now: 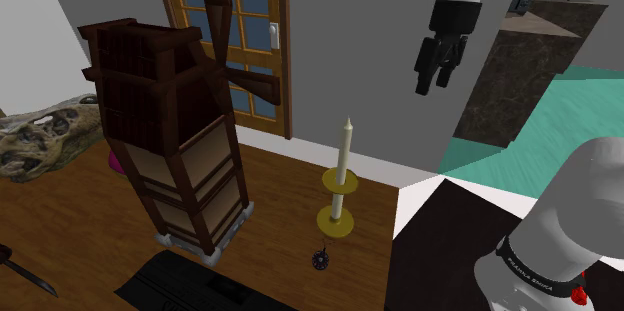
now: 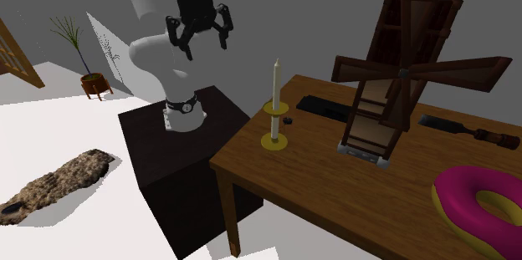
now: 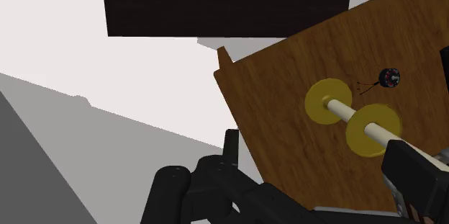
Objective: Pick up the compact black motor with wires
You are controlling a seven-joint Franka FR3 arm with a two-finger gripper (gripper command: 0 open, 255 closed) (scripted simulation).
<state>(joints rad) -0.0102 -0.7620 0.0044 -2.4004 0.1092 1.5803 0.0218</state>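
- On the tabletop, where's the motor?
- Just beside candlestick base, wires toward it, near the edge facing the stand.
- Gripper?
- Fingers spread, empty, high over the floor just past the stand, well apart from motor. Motor's to the left & below in the shoulder view, so prob. move left over the table, then down.

shoulder: behind stand, down over table | second: facing arm across table | wrist: high, looking down | shared: candlestick

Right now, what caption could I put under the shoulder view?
Open gripper up high; small black motor lies beside the candlestick on the wooden table.
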